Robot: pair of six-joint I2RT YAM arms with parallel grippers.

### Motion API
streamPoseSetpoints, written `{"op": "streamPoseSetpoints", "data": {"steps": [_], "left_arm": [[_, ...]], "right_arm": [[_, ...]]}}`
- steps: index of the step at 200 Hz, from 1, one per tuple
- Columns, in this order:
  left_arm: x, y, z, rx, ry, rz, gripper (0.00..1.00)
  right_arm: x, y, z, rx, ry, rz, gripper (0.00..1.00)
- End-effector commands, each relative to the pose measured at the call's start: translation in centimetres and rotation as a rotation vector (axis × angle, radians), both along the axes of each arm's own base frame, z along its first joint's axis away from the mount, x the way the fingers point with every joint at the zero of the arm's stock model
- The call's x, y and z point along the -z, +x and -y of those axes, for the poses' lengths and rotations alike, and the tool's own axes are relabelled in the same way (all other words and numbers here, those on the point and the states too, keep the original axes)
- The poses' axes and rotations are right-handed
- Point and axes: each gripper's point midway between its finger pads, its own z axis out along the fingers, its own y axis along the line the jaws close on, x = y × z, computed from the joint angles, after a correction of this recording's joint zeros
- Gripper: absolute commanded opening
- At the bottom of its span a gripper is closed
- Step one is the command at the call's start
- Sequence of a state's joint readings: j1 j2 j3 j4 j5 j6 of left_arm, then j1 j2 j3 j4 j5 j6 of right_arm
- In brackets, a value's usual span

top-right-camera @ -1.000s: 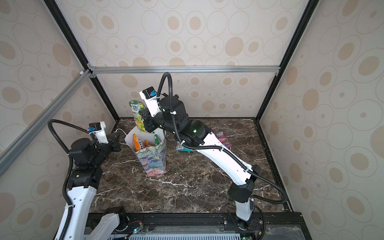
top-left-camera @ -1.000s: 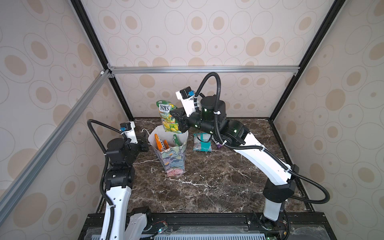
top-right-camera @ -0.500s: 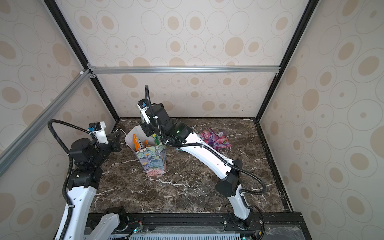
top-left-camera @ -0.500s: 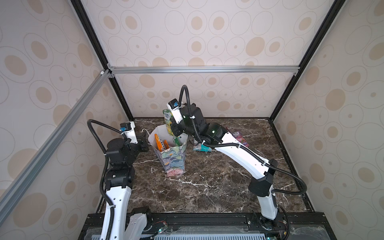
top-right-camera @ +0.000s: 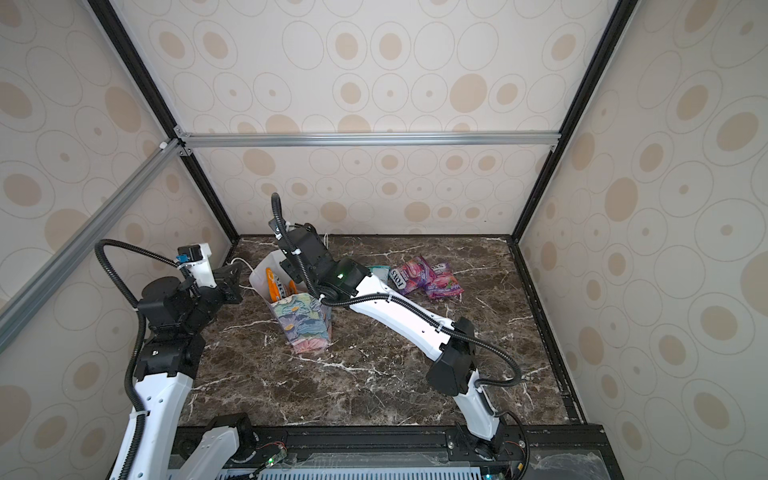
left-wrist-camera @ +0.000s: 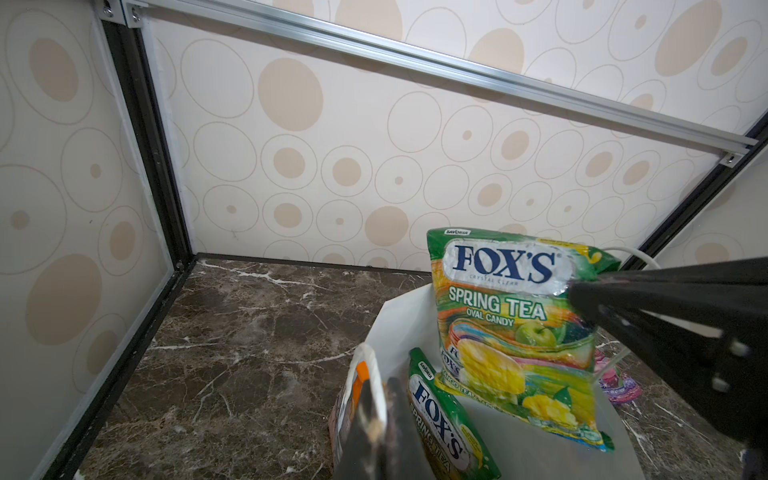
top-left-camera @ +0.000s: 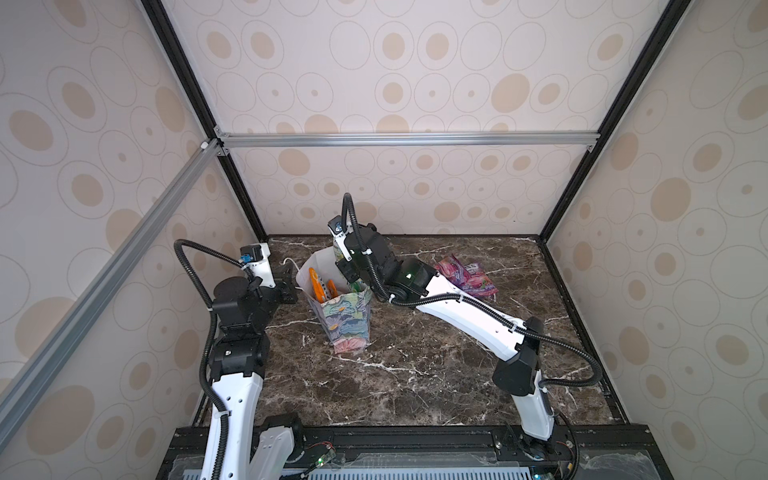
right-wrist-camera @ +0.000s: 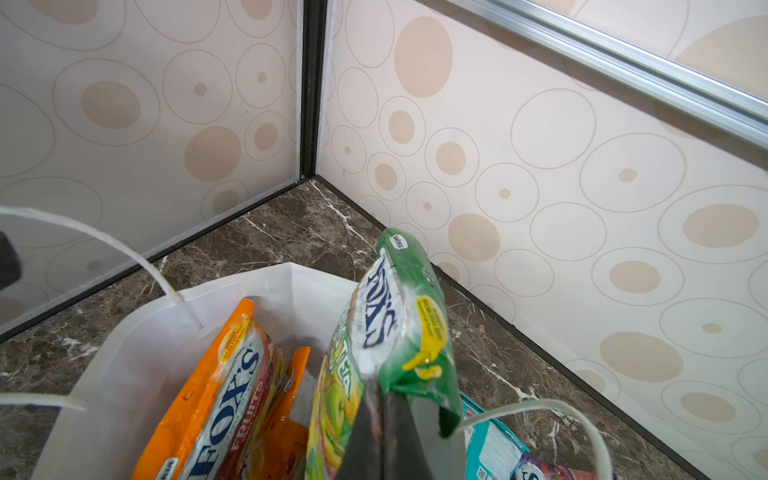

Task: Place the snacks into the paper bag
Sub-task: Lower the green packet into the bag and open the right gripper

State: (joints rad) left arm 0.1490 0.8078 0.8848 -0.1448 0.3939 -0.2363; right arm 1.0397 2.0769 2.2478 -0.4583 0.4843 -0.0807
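Near the worktop's [top-left-camera: 415, 374] back-left corner, paper bag [top-left-camera: 349, 320] is standing;
right gripper [right-wrist-camera: 384, 409] is clenching a green packet [right-wrist-camera: 386, 332] in its mouth; left gripper [left-wrist-camera: 380, 399] is pinching its rim; purple packets [top-left-camera: 465, 276] are lying near the back edge.

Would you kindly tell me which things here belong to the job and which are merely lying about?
Job: floral-printed paper bag; green-yellow plastic FOX'S packet in right end effector; orange packets in the bag; purple-pink packets and teal packet on dark marble table.
Lying about: aluminium frame rail; spotted wall panels.
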Motion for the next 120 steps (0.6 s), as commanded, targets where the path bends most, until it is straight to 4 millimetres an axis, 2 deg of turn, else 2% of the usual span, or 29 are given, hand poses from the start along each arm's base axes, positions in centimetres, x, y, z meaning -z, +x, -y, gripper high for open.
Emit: {"op": "streamPoseSetpoints", "data": {"steps": [1, 22, 72, 89, 120], "left_arm": [[-1.4, -0.4, -0.1, -0.003, 0.018, 0.048, 0.0], [-1.5, -0.4, 0.0, -0.001, 0.019, 0.051, 0.0], [-1.5, -0.4, -0.1, -0.003, 0.021, 0.051, 0.0], [-1.4, -0.4, -0.1, -0.003, 0.019, 0.049, 0.0], [-1.3, -0.4, -0.1, -0.003, 0.018, 0.048, 0.0]], "right_arm": [[-0.4, 0.6, 0.1, 0.047, 0.008, 0.053, 0.0], [0.5, 0.3, 0.1, 0.054, -0.001, 0.053, 0.0], [-0.2, -1.0, 0.9, 0.067, 0.036, 0.076, 0.0], [-0.8, -1.6, 1.2, 0.066, 0.052, 0.089, 0.05], [-1.9, -2.5, 1.6, 0.057, 0.079, 0.104, 0.22]]}}
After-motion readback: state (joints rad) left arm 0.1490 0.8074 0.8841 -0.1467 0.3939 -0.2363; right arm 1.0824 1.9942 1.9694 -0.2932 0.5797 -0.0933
